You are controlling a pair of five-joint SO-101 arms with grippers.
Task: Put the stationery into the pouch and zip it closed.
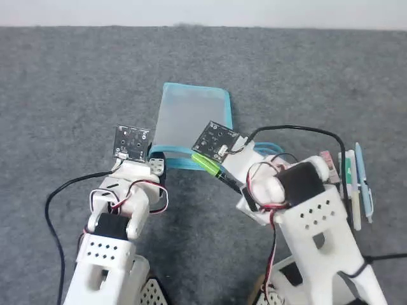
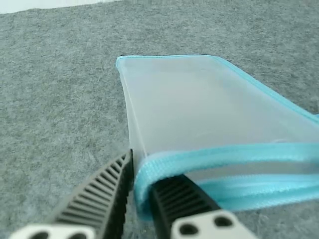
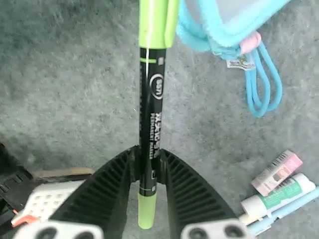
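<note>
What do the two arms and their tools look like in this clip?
The left arm and right arm have white plastic shells with rows of small holes, black motors, and loose black, red and white cables. Each wrist carries a dark square circuit board. The left tool and right tool have black, ribbed, tapering fingers on white mounts.

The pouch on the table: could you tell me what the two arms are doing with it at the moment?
The left gripper is shut on a corner of the blue-edged pouch at its zipper end, holding that end above the table. The right gripper holds a green and black marker, whose green end is at the pouch's mouth; I cannot tell whether it is inside. The other stationery pieces lie on the table beside the right arm.
</note>
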